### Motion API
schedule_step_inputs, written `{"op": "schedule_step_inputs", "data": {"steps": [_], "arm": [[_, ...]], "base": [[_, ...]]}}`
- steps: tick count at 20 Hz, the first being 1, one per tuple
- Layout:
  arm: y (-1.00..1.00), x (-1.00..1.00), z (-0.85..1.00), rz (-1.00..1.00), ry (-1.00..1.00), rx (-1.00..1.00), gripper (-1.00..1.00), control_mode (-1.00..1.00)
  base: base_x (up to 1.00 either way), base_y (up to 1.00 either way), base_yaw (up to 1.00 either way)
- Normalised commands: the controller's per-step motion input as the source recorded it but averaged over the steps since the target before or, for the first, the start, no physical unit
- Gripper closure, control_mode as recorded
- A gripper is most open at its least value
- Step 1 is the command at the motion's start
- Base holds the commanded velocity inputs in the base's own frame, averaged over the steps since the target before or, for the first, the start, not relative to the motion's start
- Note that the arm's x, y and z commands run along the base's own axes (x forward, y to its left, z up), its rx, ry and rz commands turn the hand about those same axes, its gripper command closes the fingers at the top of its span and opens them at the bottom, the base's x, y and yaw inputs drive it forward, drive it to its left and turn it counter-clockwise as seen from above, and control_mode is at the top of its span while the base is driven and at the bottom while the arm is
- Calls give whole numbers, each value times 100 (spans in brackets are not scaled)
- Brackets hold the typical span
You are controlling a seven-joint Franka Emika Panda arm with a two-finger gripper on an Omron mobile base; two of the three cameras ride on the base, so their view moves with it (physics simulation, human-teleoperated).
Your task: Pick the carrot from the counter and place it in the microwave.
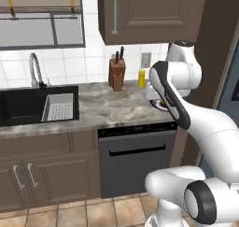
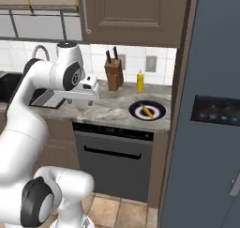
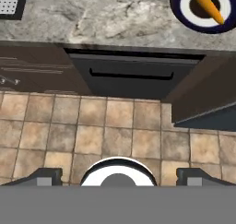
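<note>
Gripper (image 3: 118, 174) with fingers spread wide and empty, high up and well off to the side of the carrot (image 3: 208, 5) on its plate (image 3: 177, 2): a descent to it may nudge the rim and roll the carrot.

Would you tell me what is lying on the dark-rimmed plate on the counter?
The carrot lies on the plate, pointing diagonally across its dark centre. The patch of plate beneath the carrot is covered.
</note>
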Motion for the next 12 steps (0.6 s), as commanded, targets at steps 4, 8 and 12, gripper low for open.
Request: {"op": "schedule_step_inputs", "data": {"steps": [4, 8, 12], "arm": [[0, 0, 0, 0, 0, 0, -100, 100], [0, 0, 0, 0, 0, 0, -100, 100], [0, 0, 0, 0, 0, 0, -100, 100]], "base": [[100, 43, -12], [91, 2, -4], [19, -12, 0]]}}
